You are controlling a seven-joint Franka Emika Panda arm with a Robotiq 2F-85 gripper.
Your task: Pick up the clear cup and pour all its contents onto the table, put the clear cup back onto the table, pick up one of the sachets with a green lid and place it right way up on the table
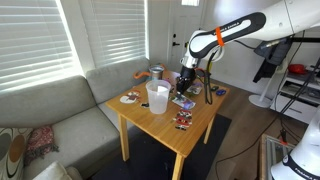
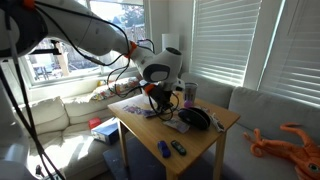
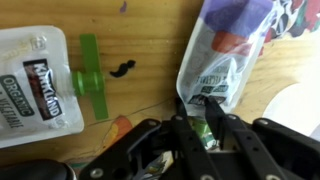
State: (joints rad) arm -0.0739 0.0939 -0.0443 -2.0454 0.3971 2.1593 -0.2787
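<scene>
Where the black end effector meets the light-wood square bench, its fingers are closing on the green-lidded end of a small dark colourful sachet. Just beside it on the wood lies a second flat sachet with a white label and green lid. Tall translucent whitish plastic cup stands upright near the arm. More small sachets are scattered over the top.
</scene>
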